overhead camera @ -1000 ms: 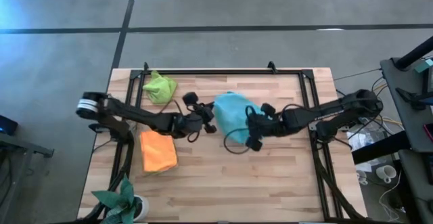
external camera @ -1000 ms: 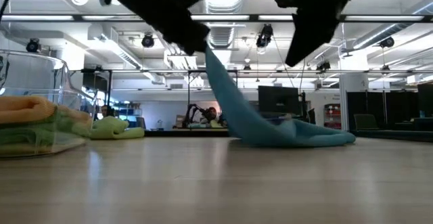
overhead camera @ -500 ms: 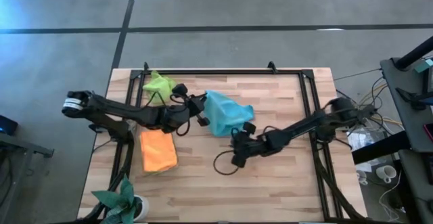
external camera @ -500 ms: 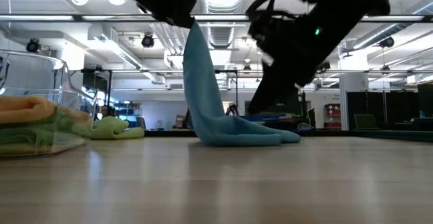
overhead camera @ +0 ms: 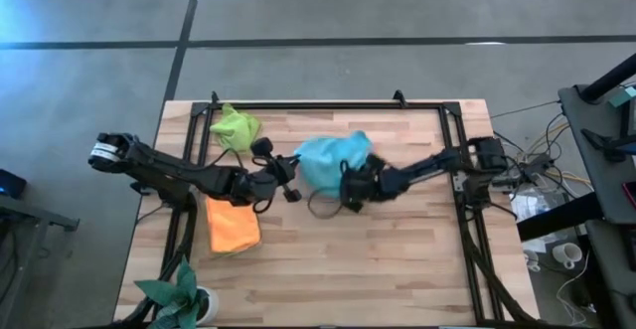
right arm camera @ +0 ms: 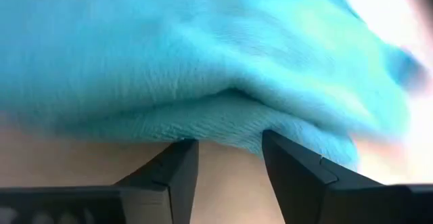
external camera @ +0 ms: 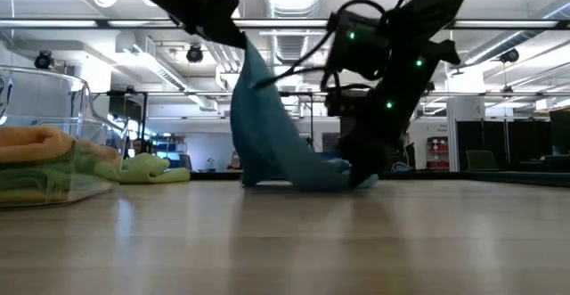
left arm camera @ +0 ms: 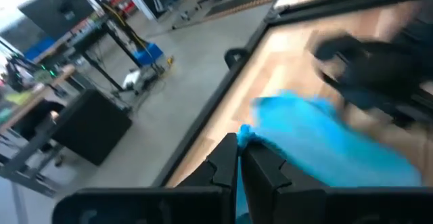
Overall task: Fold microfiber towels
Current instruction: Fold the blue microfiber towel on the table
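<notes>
The light blue towel [overhead camera: 330, 160] lies bunched near the middle of the table [overhead camera: 397, 269], 1 corner lifted up toward 9 o'clock, the rest trailing on the wood toward 3 o'clock. The left claw [overhead camera: 288, 166] is pinched tight on that raised corner, so the cloth's long axis runs roughly 9 to 3 between the 2 arms. The right claw [right arm camera: 226, 158], fingers parted and holding nothing, sits low at the towel's 3 o'clock edge, and looks the nearer to take it.
</notes>
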